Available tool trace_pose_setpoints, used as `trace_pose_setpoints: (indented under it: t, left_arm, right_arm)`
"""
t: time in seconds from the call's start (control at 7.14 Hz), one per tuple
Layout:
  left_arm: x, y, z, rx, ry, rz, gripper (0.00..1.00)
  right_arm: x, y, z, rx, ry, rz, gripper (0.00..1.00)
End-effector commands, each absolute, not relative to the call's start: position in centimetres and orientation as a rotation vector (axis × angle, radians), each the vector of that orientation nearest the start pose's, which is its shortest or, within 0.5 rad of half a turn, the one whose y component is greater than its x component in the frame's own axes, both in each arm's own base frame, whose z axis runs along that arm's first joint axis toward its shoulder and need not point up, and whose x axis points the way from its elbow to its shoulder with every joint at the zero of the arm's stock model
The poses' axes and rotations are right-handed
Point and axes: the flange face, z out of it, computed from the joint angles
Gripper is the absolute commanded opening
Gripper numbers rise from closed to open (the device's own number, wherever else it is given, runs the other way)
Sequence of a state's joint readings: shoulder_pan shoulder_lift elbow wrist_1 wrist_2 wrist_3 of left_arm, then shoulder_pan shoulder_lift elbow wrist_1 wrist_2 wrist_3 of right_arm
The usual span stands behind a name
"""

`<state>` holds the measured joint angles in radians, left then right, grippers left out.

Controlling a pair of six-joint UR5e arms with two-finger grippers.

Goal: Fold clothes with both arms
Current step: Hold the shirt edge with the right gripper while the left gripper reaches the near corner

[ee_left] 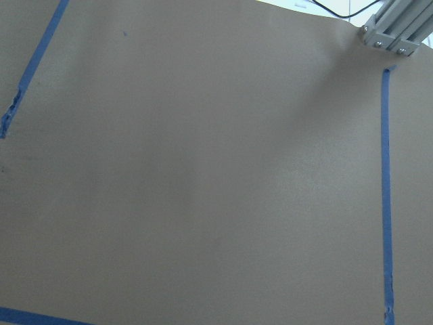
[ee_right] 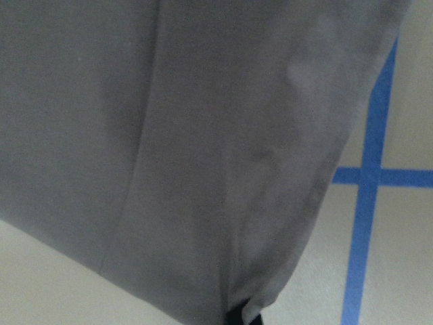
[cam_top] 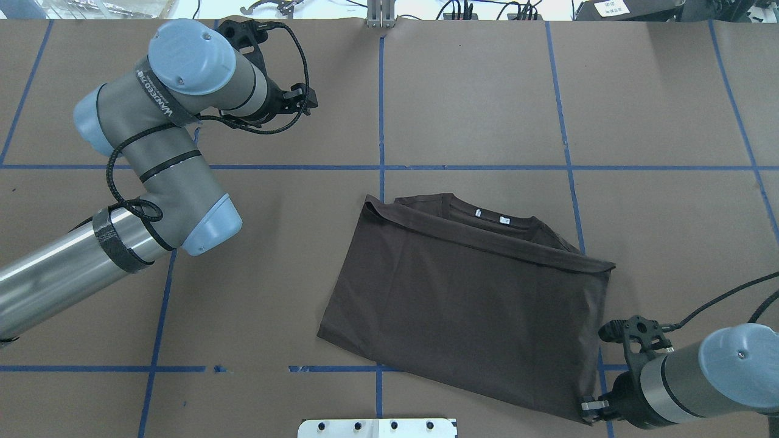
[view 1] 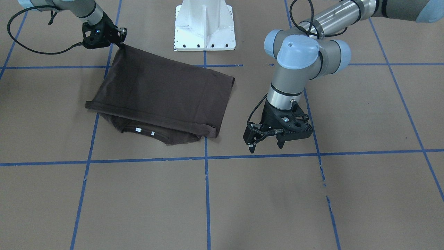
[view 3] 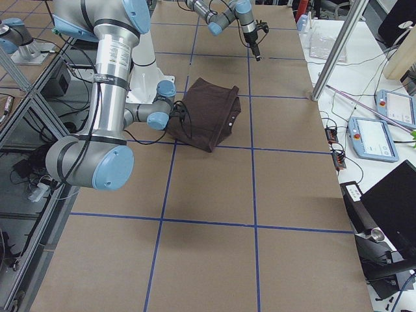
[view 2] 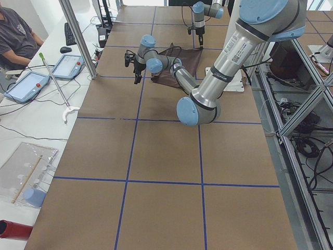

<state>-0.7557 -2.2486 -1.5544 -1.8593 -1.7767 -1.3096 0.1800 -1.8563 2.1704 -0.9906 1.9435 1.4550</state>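
Observation:
The dark brown T-shirt lies folded on the brown table, its collar and small white tags peeking out from under the folded-over layer. My right gripper is shut on the shirt's corner nearest the robot base and holds it slightly off the table; in the overhead view that corner sits at the right gripper. The right wrist view is filled with hanging brown fabric. My left gripper hovers open and empty over bare table, apart from the shirt's side edge.
The white pedestal base stands just behind the shirt. Blue tape lines grid the table. An aluminium frame post rises at the table's far edge. A person sits at a side table with tablets.

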Motion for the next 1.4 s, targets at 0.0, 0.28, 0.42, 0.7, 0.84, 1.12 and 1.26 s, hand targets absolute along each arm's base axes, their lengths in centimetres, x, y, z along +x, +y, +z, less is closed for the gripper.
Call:
trace_pose_setpoints:
  t: [0.0, 0.28, 0.42, 0.7, 0.84, 1.12, 1.26]
  left_arm:
    - [44.2, -55.5, 22.8, 0.281, 0.947, -0.349, 1.00]
    - [46.3, -48.1, 23.7, 0.112, 1.012, -0.372, 1.00]
    - [49.4, -41.8, 23.9, -0.021, 1.015, -0.420, 1.00]
    - [55.2, -32.1, 24.5, -0.227, 0.958, -0.513, 0.99]
    - [56.3, -29.3, 24.2, -0.267, 0.929, -0.533, 0.97]
    - [56.9, -27.9, 24.1, -0.307, 0.912, -0.571, 0.91]
    - [57.7, -26.8, 24.4, -0.318, 0.900, -0.557, 0.90]
  right_arm:
    - [-35.0, -15.4, 41.7, -0.241, -0.938, -0.120, 1.00]
    - [-33.0, -20.8, 38.7, -0.157, -1.024, 0.001, 1.00]
    - [-32.4, -23.9, 37.3, -0.104, -1.066, 0.063, 1.00]
    - [-29.0, -28.5, 36.4, -0.017, -1.094, 0.176, 1.00]
    - [-28.7, -29.4, 36.1, 0.000, -1.101, 0.193, 1.00]
    - [-29.1, -29.7, 35.3, 0.005, -1.119, 0.192, 1.00]
    - [-29.1, -29.8, 35.4, 0.005, -1.119, 0.194, 1.00]
